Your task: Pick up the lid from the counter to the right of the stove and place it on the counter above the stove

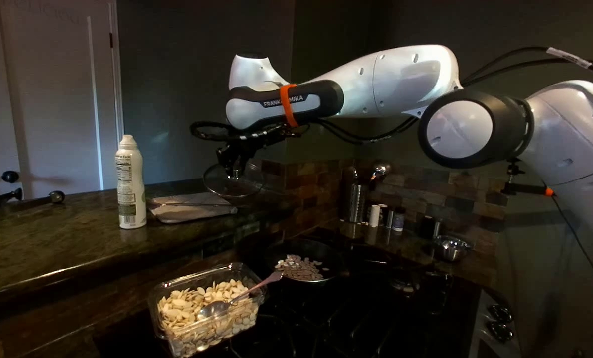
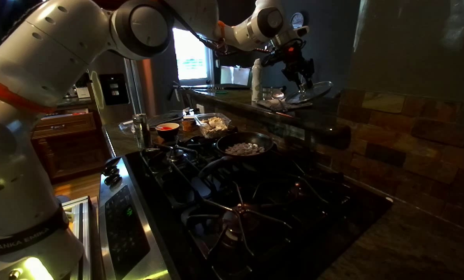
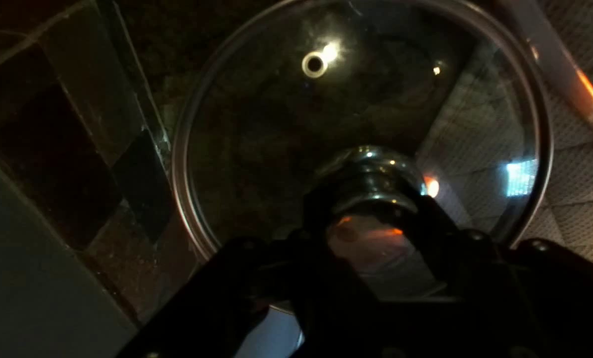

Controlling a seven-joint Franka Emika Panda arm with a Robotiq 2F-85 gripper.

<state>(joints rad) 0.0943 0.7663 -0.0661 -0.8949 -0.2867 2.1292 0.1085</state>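
The pick-up looks done, the claw pinching the glass lid by its metal knob, tilted over the raised stone tabletop behind the gas stove; setting it down and letting go seem left.

Is a dark, glossy stone counter; carries a white bottle standing upright and, just beside it, a pale quilted cloth lying flat

Lid in tool over counter, frying pan on stove
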